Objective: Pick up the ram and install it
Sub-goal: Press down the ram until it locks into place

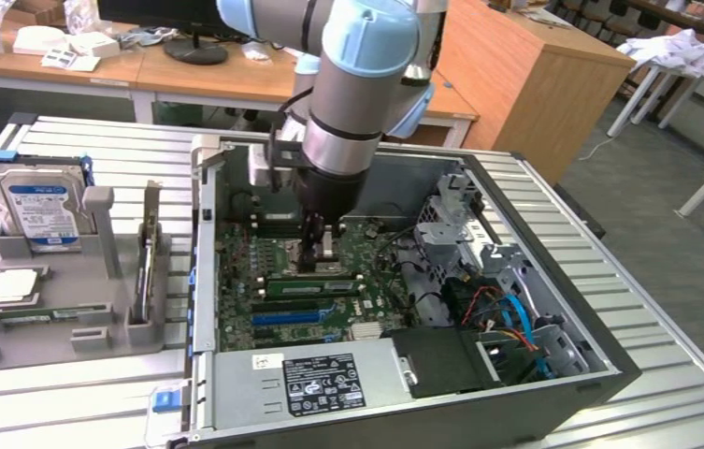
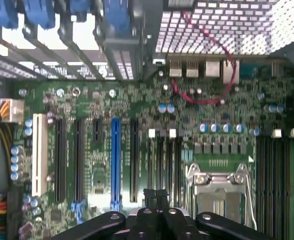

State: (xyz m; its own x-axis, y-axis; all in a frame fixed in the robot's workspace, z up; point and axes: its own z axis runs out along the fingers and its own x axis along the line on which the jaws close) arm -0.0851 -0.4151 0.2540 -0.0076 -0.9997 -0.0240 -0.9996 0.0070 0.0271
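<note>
I'm looking down into the open case [image 1: 601, 365] and my gripper [image 1: 323, 254] is hanging low over the motherboard [image 1: 377, 248], jaws pressed together with nothing between them. In the wrist view the fingertips [image 2: 156, 197] are meeting just above the black slots [image 2: 159, 165], beside the CPU socket [image 2: 219, 187]. The ram [image 1: 311, 283] is sitting just below the gripper in the exterior view, a green stick seated upright on its edge among the memory slots, its long axis running across from the exterior view's left to right. The blue slot [image 1: 289, 317] is sitting parallel, nearer the power supply [image 1: 308, 379].
</note>
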